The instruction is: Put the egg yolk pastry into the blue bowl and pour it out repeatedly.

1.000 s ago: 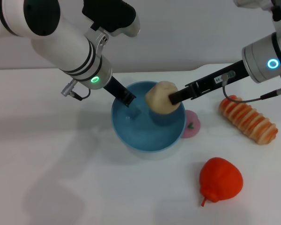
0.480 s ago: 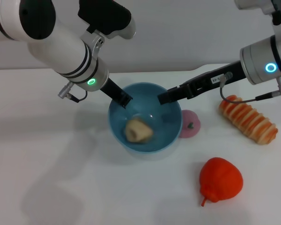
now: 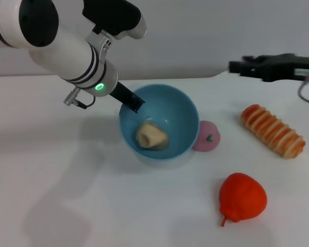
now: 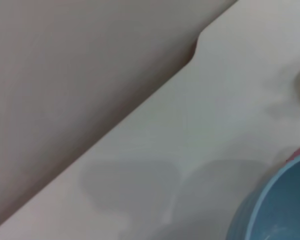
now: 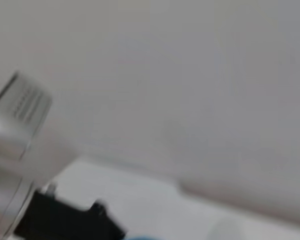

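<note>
The blue bowl (image 3: 187, 109) stands at the table's middle, tipped so its opening faces the front right. The egg yolk pastry (image 3: 152, 136), a pale beige lump, lies inside it on the low side. My left gripper (image 3: 134, 104) is shut on the bowl's far-left rim, with one black finger reaching inside. My right gripper (image 3: 237, 67) hangs in the air at the back right, well away from the bowl and holding nothing. The left wrist view catches only a slice of the blue bowl (image 4: 277, 200).
A pink ball (image 3: 208, 136) touches the bowl's right side. A striped orange-and-cream bread roll (image 3: 273, 131) lies at the right. A red fruit (image 3: 242, 198) sits at the front right. The table's back edge (image 4: 197, 42) meets a grey wall.
The right gripper let the pastry drop into the bowl, then pulled back far to the right. The left gripper moved the bowl a little to the back; the pastry stays inside.
</note>
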Motion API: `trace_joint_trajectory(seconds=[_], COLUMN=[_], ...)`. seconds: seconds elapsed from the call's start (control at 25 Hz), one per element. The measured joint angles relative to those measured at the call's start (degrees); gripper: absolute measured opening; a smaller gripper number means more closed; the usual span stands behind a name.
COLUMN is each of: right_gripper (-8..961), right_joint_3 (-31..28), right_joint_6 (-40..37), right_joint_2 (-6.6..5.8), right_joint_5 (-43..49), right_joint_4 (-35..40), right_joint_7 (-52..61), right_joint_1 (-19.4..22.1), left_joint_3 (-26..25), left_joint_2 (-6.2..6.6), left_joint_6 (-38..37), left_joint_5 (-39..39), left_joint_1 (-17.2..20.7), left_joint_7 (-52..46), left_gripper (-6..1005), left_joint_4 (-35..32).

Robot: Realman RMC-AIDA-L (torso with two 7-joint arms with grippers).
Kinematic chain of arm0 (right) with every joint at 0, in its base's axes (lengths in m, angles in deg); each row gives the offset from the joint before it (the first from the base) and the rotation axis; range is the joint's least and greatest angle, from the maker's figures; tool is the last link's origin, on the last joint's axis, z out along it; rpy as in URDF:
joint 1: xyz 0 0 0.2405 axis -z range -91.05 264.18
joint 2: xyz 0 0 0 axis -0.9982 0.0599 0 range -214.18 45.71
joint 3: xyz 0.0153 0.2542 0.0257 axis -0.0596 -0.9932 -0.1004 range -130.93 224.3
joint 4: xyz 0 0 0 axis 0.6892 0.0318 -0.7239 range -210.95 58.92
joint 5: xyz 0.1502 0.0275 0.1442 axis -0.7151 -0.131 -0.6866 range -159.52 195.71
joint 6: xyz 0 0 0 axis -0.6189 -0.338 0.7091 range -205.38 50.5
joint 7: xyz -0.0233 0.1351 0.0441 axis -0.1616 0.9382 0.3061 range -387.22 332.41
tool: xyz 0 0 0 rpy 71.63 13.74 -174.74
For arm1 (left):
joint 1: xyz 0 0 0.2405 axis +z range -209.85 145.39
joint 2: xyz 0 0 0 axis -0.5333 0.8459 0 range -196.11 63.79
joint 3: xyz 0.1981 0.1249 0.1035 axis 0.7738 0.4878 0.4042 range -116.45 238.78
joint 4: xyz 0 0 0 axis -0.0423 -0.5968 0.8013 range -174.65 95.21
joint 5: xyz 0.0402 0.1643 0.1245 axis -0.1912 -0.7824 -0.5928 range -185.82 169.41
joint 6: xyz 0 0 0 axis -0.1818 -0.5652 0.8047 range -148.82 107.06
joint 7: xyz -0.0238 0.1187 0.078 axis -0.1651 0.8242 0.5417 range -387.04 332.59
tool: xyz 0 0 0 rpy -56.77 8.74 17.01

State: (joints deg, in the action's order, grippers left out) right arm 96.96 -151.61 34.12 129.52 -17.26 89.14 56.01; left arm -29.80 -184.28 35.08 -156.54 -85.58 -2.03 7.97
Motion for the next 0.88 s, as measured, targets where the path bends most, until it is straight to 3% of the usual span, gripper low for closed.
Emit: trace_joint_trajectory(seconds=[0.24,0.64,0.88], right_gripper=[493,509,517], right_joint_3=[1.2,4.6,4.3], right_joint_6=[11.2,29.4,31.8], right_joint_2=[0.92,1.06,0.78], right_joint_5=[-7.0,-21.5,-38.8], right_joint_4=[-1.8,-9.1,-15.0], right_joint_7=[-15.1,-35.7,-52.0], right_joint_1=[5.7,10.0,11.0], left_joint_3=[0.0,0.1,0.2], left_joint_2=[-0.01,-0.01,-0.01], left_joint_6=[-1.7,-3.3,-4.4], left_joint_5=[-0.1,0.0,0.1], left_joint_1=[0.1,0.6,1.0], left_joint_7=[0.1,0.1,0.1], left_gripper=[0,-1,0], left_joint_4=[0.0,-0.1,-0.1])
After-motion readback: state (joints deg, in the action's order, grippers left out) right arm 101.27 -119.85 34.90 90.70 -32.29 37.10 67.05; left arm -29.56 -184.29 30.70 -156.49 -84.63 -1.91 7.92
